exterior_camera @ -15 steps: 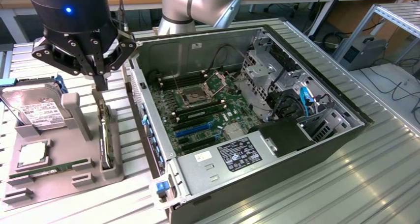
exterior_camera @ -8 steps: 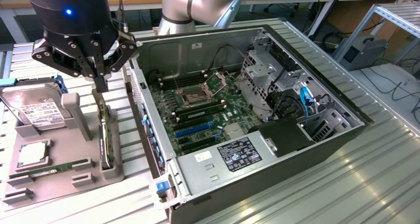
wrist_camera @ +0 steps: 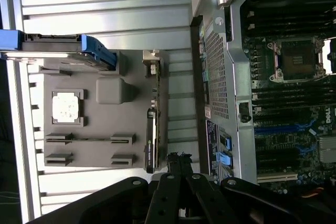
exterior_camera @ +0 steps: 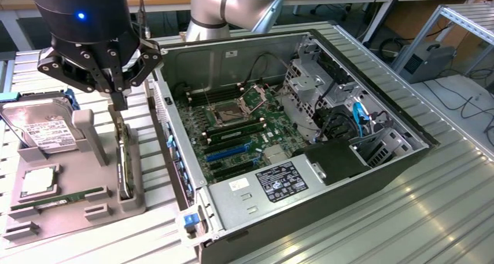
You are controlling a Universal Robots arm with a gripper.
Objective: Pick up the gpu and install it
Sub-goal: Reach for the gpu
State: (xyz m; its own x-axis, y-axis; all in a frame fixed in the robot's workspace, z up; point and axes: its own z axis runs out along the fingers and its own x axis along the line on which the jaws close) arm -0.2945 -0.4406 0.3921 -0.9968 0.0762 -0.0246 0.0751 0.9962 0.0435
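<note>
The gpu (exterior_camera: pixel 122 160) (wrist_camera: pixel 151 129) is a thin black card standing on edge in a slot of the grey holder (exterior_camera: pixel 73 215) (wrist_camera: pixel 105 148), at the exterior view's left. My gripper (exterior_camera: pixel 117 100) (wrist_camera: pixel 176 159) hangs just above the far end of the card's top edge. Its fingers are shut together with nothing between them. Whether the tips touch the card I cannot tell. The open computer case (exterior_camera: pixel 386 160) (wrist_camera: pixel 223 72) lies beside the holder, with the green motherboard (exterior_camera: pixel 231 131) (wrist_camera: pixel 289 108) and its blue slots (exterior_camera: pixel 226 153) exposed.
The holder also carries a silver hard drive (exterior_camera: pixel 43 131) (wrist_camera: pixel 52 51), a square processor (exterior_camera: pixel 37 182) (wrist_camera: pixel 67 106) and a green memory stick (exterior_camera: pixel 58 198) (wrist_camera: pixel 84 139). Drive cages and cables (exterior_camera: pixel 339 110) fill the case's far side. Everything rests on a ribbed metal table (exterior_camera: pixel 432 217).
</note>
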